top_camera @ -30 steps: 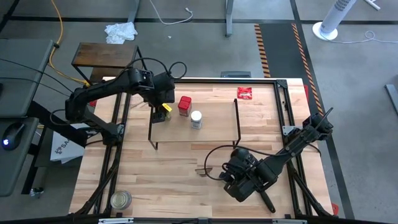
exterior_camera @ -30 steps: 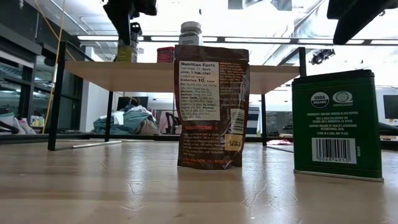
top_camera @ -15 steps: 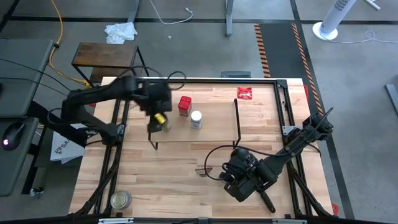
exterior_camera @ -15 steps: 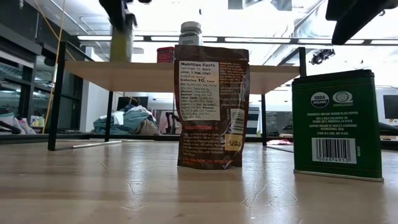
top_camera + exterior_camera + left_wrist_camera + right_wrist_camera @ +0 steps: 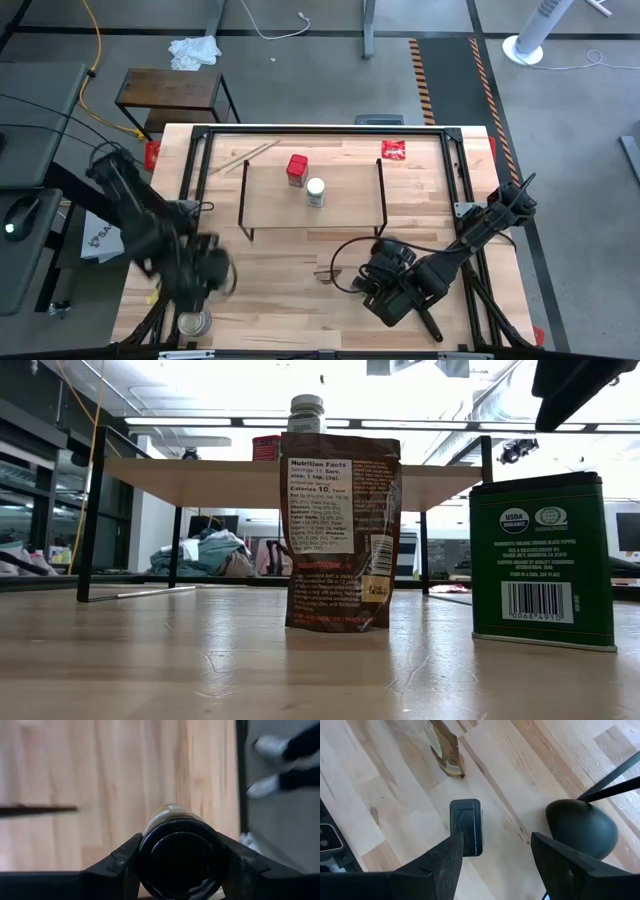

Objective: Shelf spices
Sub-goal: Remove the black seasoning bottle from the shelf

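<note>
Your left gripper [image 5: 179, 870]: at the table's near-left corner, clamped on a dark-lidded jar [image 5: 180, 856], just beside the metal-lidded glass jar [image 5: 193, 322].

Your right gripper [image 5: 492, 851]: fingers spread wide, holding nothing, above the small black box [image 5: 466, 826] on the near-right tabletop; a brown pouch [image 5: 444, 746] stands near it.

Your shelf [image 5: 350, 205]: mid-table, carrying the red tin [image 5: 296, 169] and the white-capped jar [image 5: 316, 190], side by side.

The red packet [image 5: 393, 149]: far side, beyond the shelf.

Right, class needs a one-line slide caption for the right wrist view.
Right hand, open, hovers over a small black tin on the wooden table, a brown pouch beyond.
</note>
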Robot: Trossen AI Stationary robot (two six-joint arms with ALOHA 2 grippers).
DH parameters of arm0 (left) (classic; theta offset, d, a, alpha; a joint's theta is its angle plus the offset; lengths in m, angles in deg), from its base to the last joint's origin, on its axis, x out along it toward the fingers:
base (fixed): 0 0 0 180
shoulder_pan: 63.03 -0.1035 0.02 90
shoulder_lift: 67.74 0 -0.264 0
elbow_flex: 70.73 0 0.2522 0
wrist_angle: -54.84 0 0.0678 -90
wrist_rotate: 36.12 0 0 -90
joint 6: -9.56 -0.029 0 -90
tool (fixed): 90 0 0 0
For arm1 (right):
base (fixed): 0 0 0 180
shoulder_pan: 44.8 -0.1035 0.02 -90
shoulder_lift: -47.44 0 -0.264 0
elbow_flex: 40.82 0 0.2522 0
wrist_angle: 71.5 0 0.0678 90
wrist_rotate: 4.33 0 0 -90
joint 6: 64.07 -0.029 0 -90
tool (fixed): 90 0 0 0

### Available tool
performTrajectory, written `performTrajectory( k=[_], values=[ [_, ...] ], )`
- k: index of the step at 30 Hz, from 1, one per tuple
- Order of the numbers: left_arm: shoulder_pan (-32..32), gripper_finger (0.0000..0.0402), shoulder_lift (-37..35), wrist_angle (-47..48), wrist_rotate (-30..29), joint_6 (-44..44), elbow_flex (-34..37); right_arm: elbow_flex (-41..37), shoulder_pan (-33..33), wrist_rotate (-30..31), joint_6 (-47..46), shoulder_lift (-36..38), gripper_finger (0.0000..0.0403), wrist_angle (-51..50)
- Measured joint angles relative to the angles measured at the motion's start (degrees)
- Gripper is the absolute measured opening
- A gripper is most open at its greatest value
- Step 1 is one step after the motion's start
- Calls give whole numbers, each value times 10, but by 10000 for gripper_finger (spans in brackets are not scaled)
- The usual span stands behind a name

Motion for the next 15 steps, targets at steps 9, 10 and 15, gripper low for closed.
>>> performTrajectory(
  k=[9,10,15],
  values=[
    [70,192,97,-98,-39,64,111,0,2,-3,-5,0,229,2],
    [68,192,99,-113,-46,67,121,0,2,-4,-5,0,229,3],
    [46,229,101,-138,-21,88,156,0,4,-18,-5,0,229,5]
  ],
)
